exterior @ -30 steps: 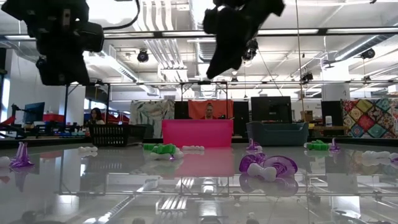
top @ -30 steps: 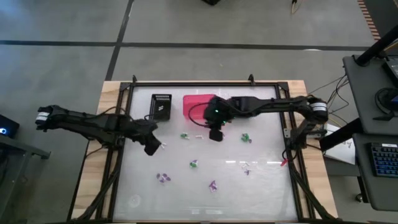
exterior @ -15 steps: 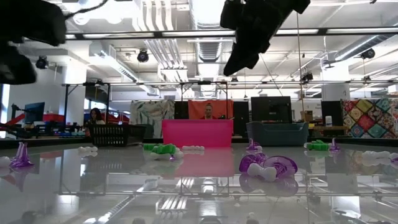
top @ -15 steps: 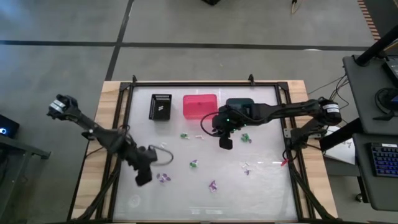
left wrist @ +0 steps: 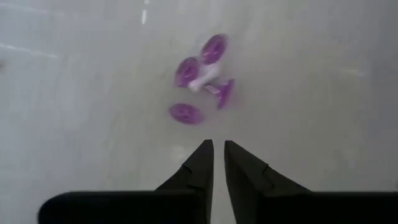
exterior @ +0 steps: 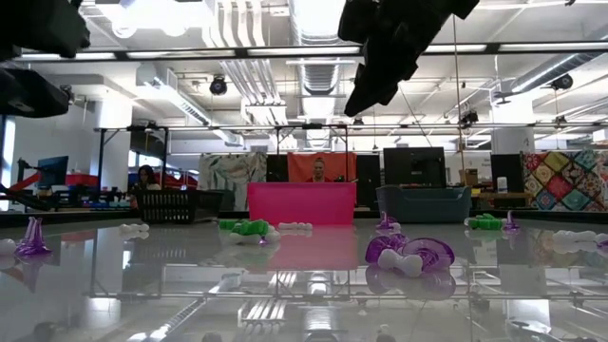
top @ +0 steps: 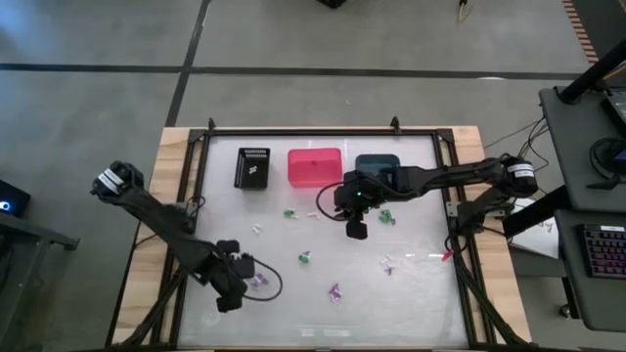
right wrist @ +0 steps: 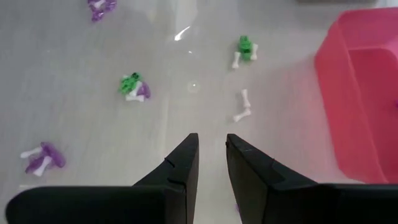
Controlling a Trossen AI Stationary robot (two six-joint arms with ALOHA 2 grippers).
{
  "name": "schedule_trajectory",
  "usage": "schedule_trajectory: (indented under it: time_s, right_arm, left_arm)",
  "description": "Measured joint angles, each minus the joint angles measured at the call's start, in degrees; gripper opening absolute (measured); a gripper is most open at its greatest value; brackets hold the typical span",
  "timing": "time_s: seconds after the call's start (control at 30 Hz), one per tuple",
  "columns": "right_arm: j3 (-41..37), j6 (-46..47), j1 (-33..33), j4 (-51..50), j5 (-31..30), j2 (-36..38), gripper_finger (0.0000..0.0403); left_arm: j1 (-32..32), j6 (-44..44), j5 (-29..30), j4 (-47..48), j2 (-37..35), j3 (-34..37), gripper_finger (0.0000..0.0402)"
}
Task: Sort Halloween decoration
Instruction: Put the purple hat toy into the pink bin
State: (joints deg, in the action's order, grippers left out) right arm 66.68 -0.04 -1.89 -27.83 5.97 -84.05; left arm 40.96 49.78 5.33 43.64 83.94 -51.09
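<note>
While left claw (left wrist: 216, 163) hovers near purple trinket (left wrist: 202, 84), no legible writing

Robotics lab / open-plan workshop. Exposed ceiling ducts (exterior: 256, 71), strip lights and steel framing are seen past the table's far edge in the low view. Monitors (exterior: 413, 166) and a seated person (exterior: 147, 177) are visible at desks behind. The rig is mounted on a wooden-edged table (top: 176, 147) with a black frame, set on a bare concrete floor (top: 98, 108). A side desk with a keyboard (top: 604, 256) and loose cables (top: 523, 147) sits off the table's right edge.
</note>
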Motion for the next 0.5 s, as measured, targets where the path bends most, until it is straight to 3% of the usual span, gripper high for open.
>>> schedule_trajectory:
  time_s: [0.3, 0.5]
  right_arm:
    - [-0.05, 0.03, 0.66, -0.04, -0.04, 0.0, 0.0071]
    - [-0.05, 0.03, 0.66, 0.09, -0.06, 0.0, 0.0074]
  left_arm:
    - [-0.02, -1.29, 4.72, 0.99, 3.04, 0.24, 0.0081]
    - [-0.03, -1.29, 4.84, -0.55, 3.04, 0.57, 0.0095]
